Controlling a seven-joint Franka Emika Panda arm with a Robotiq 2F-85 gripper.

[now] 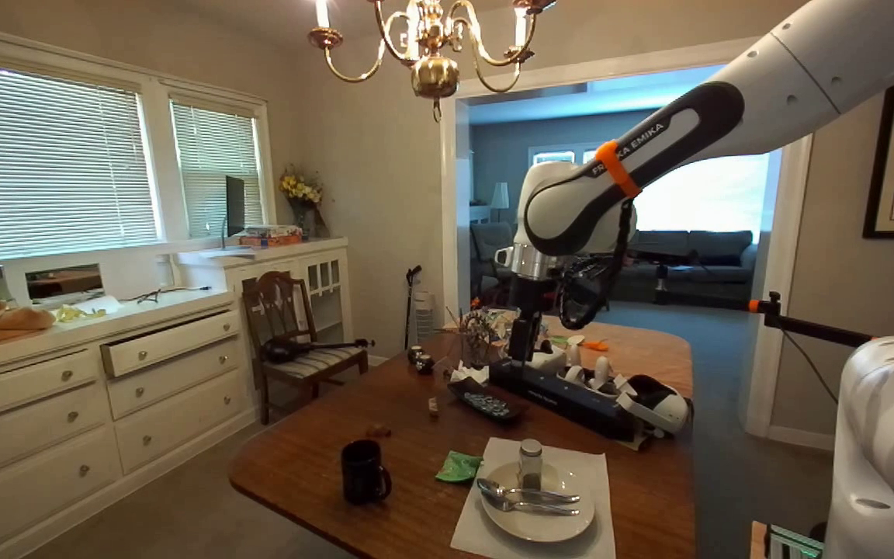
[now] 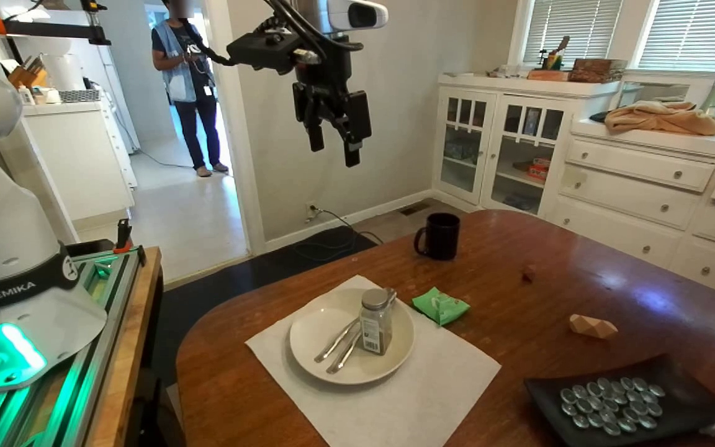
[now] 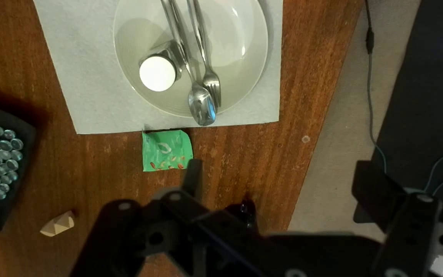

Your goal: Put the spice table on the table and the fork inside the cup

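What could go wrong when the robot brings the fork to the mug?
The fork lies close beside the spoon, so the tool might catch both. The jar stands near them on the plate and could tip. The mug is near the edge of the table and might fall if pushed.

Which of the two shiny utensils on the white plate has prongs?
The fork, farther from the spice jar in the wrist view: its end splits into prongs, while the spoon ends in a smooth bowl.
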